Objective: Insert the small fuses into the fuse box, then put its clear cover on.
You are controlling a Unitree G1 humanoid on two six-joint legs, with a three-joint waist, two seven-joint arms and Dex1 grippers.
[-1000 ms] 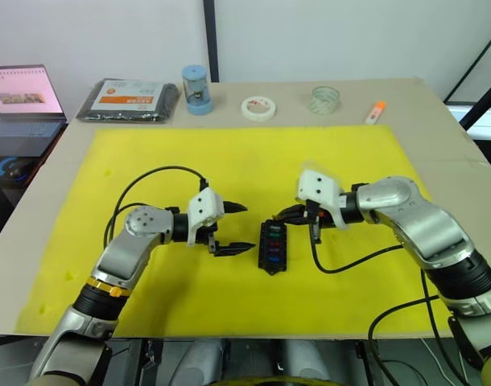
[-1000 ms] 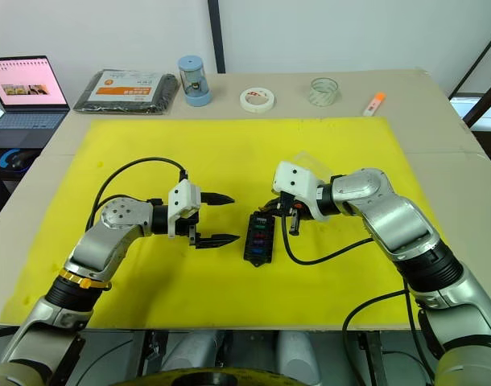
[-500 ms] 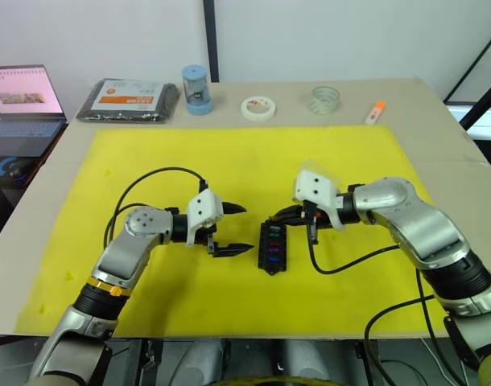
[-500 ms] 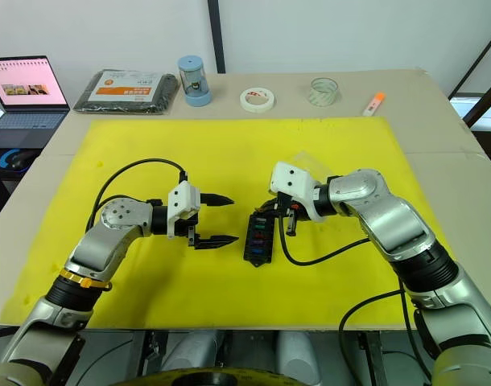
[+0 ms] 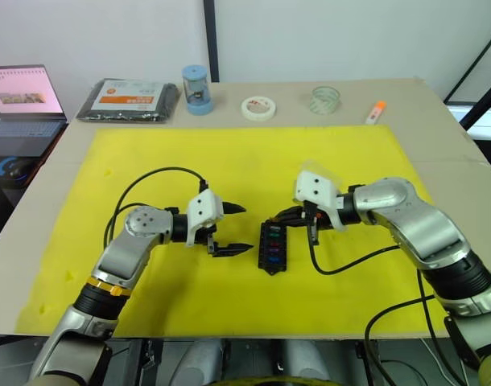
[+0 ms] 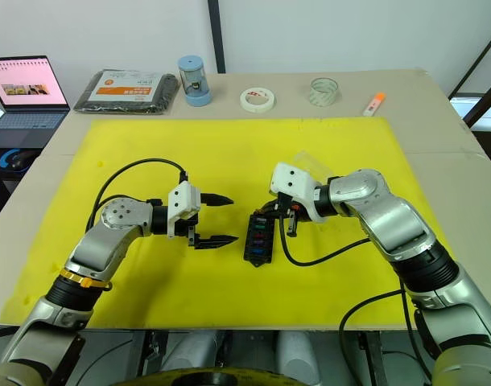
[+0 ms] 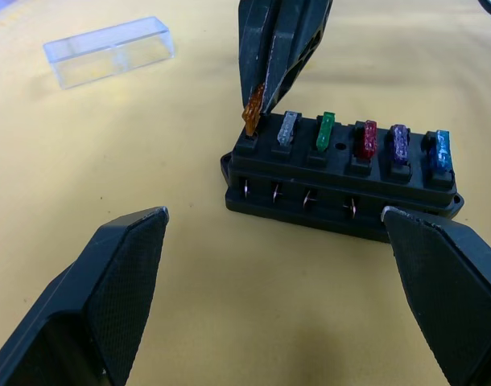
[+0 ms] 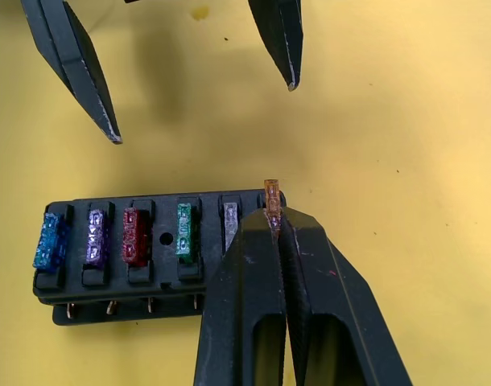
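Note:
The black fuse box (image 5: 272,248) lies on the yellow mat (image 5: 149,161) between my two grippers. Five small fuses sit in its top row: grey (image 7: 287,127), green (image 7: 326,131), red (image 7: 367,138), purple (image 7: 399,142) and blue (image 7: 441,151). My right gripper (image 8: 271,217) is shut on a brown fuse (image 7: 253,112), holding it at the box's end slot beside the grey one. My left gripper (image 5: 247,227) stands open just left of the box, touching nothing. The clear cover (image 7: 109,51) lies on the mat beyond the box, by my right wrist.
Along the table's back edge are a black packet with an orange label (image 5: 129,100), a blue cylinder (image 5: 195,89), a white tape roll (image 5: 258,108), a clear tape roll (image 5: 324,100) and an orange marker (image 5: 375,112). A laptop (image 5: 20,100) stands off the table's far left.
My right gripper has shifted slightly left with the brown fuse, onto the box's end slot. The left arm has stayed put.

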